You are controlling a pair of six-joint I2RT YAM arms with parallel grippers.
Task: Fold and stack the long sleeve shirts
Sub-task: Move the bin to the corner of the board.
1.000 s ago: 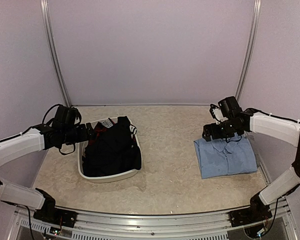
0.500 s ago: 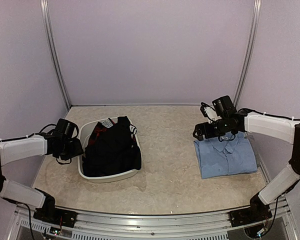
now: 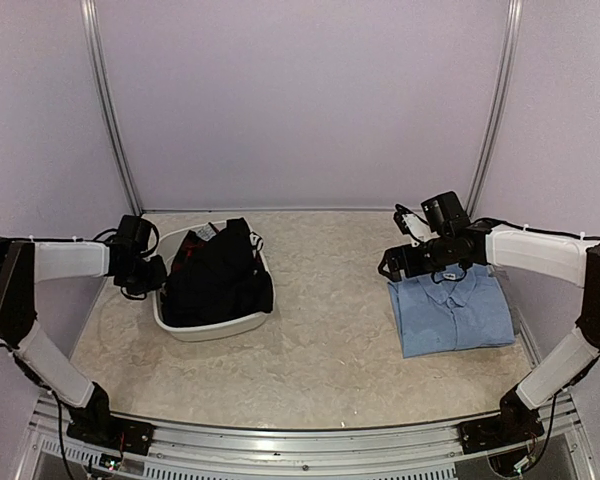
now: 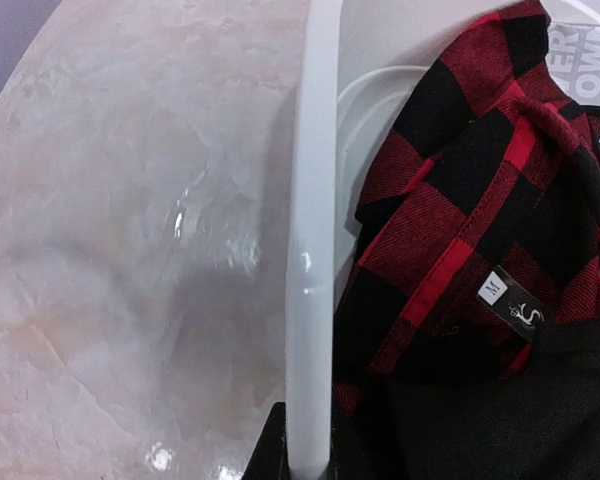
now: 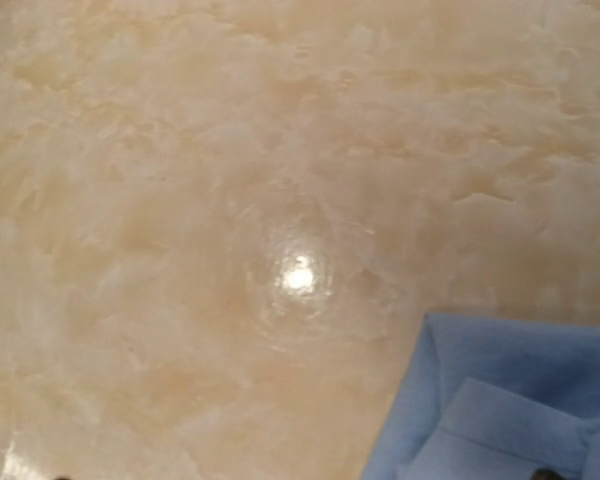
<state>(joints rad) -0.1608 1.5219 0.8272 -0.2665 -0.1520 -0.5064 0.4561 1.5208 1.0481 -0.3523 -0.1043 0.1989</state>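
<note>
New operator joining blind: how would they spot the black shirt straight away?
On the left half of the table sits a white tub. The black shirt is the dark heap filling most of it. It is plain black, unlike the red-and-black checked garment beside it in the tub and the folded light blue shirt on the right.

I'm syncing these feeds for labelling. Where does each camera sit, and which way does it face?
Top external: above and behind the bases, facing down over the table; shows both arms, left gripper, right gripper.
Left wrist: looks down along the white basin rim its fingers clamp; plaid shirt inside.
Right wrist: looks down at bare tabletop and the light blue shirt collar; own gripper barely shows.
Shared: top and left wrist, the basin; top and right wrist, that shirt.
</note>
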